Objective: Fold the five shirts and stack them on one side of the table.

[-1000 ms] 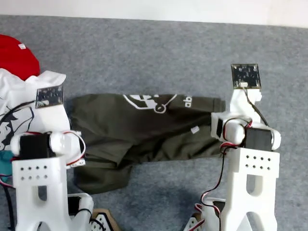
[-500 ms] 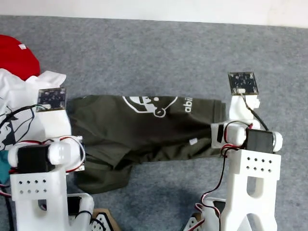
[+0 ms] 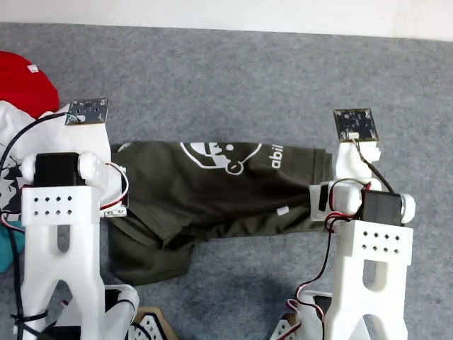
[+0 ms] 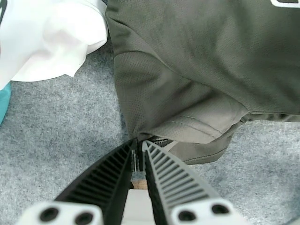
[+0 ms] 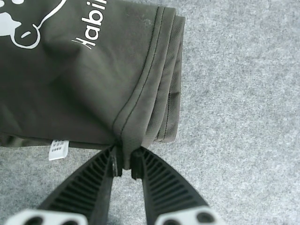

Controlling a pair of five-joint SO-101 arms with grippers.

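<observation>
A dark olive shirt (image 3: 212, 191) with a white print lies folded in half across the middle of the grey table. My left gripper (image 4: 139, 143) is shut on a folded edge of the olive shirt (image 4: 197, 70) at its left end, beside a white shirt (image 4: 51, 37). My right gripper (image 5: 123, 161) is shut on the stitched hem of the olive shirt (image 5: 70, 79) at its right end. In the high view the left arm (image 3: 60, 205) and right arm (image 3: 368, 212) stand over the two ends, hiding the pinched spots.
At the table's far left a red shirt (image 3: 25, 81) lies beside the white shirt (image 3: 25, 131). A bit of teal cloth (image 3: 6, 248) shows at the left edge. Bare grey felt (image 3: 233, 78) stretches beyond the olive shirt and to its right.
The left arm has moved a little toward the table's far side, the right one slightly toward the near side, carrying the pinched edges of the olive shirt with them. Both grippers stayed shut.
</observation>
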